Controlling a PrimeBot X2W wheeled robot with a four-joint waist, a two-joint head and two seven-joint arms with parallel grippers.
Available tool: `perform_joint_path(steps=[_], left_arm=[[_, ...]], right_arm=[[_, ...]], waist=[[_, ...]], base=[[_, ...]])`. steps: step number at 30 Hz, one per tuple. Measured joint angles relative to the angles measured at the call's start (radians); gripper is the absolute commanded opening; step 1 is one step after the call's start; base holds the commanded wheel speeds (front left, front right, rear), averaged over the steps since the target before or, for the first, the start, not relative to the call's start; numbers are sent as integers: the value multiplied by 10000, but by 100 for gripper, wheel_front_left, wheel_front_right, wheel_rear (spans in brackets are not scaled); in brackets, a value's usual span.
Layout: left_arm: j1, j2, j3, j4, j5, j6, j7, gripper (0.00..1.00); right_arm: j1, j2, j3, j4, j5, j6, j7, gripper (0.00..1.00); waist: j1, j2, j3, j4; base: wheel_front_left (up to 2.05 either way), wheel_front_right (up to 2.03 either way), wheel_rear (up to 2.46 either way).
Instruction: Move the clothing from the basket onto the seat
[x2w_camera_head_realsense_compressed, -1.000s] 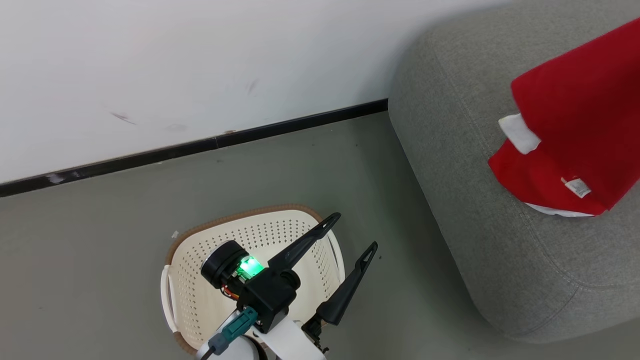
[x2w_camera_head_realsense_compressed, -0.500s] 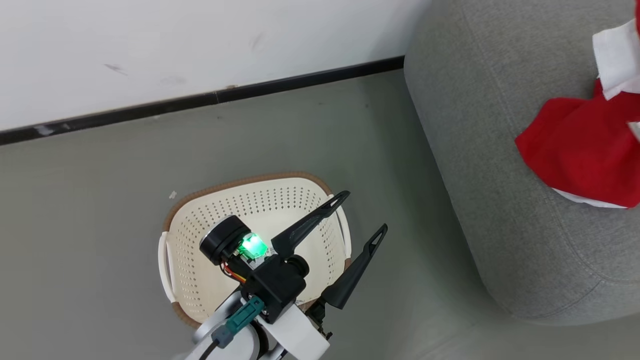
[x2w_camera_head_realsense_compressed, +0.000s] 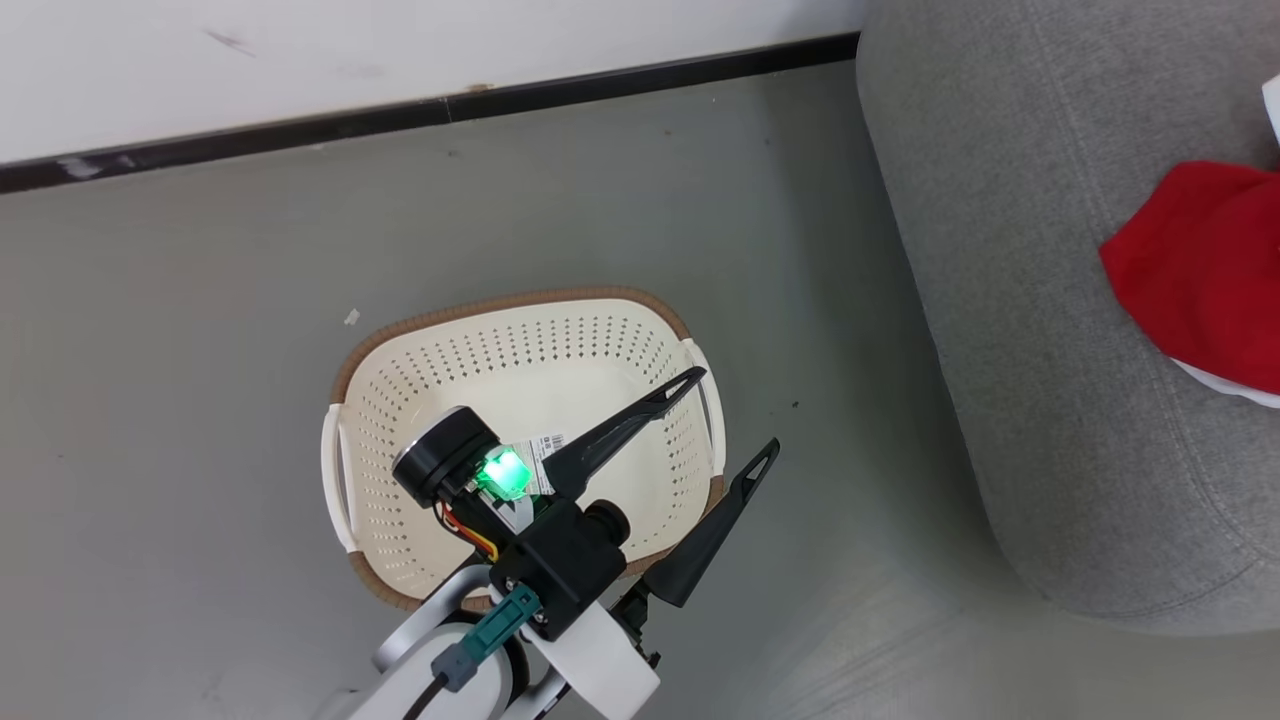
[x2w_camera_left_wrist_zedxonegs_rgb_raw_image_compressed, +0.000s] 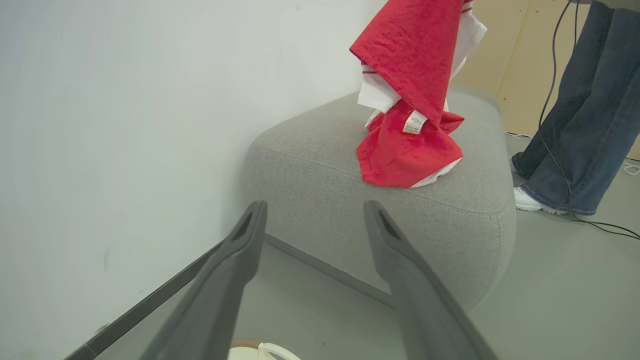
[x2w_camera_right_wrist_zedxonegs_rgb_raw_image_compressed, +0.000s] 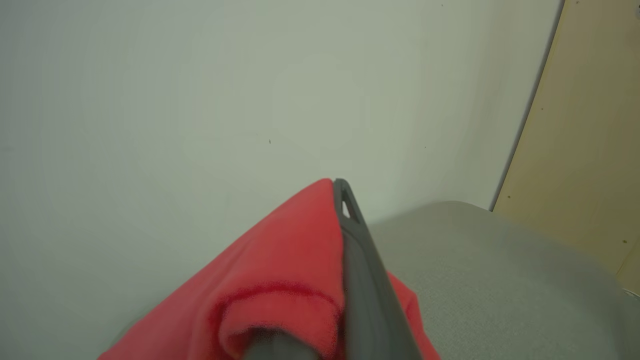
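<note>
Placement step. Bright red soft clothing with white panels and a small care tag (x2w_camera_left_wrist_zedxonegs_rgb_raw_image_compressed: 411, 150) hangs from above, its lower folds resting on the large grey fabric sofa (x2w_camera_head_realsense_compressed: 1040, 330). Right gripper (x2w_camera_right_wrist_zedxonegs_rgb_raw_image_compressed: 340, 200) is pinching red cloth. Left gripper (x2w_camera_head_realsense_compressed: 732, 410) hovers over the oval cream perforated plastic basket (x2w_camera_head_realsense_compressed: 520, 300), fingers spread and holding nothing. The basket floor shows only a label sticker (x2w_camera_head_realsense_compressed: 545, 445). Judged: final transfer, release pending. The next move calls for lowering the cloth well in from the rounded edge, parting the fingers, then lifting clear without snagging. A person's jeans-clad legs (x2w_camera_left_wrist_zedxonegs_rgb_raw_image_compressed: 575, 125) stand beside the sofa.
</note>
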Motion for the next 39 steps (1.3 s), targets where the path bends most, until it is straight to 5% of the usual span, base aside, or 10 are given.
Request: perform_joint_path(steps=[31,35,37,38,39], left_arm=[[-858,351,-33,-489,407,-90,510,100],[-867,380,31,-474,407,-92,462,100],[-885,382,35,-458,405,-100,449,100],[-915,382,33,-445,405,-100,424,100],[-948,384,35,-426,405,-100,374,100]], right_arm=[[654,836,-573,3212,-1781,0,-558,0],[630,1018,-385,3453,-1791,0,-821,49],[630,1066,-305,3549,-1789,0,-905,88],[630,1081,-257,3601,-1785,0,-941,100],[631,1108,-180,3649,-1774,0,-1039,100]], waist=[[1,0,1601,139],[0,0,1661,46],[0,0,1655,-8],[1,0,1648,-38],[0,0,1639,-70]], base=[[0,0,0],[0,0,0],[0,0,0],[0,0,0],[0,0,0]])
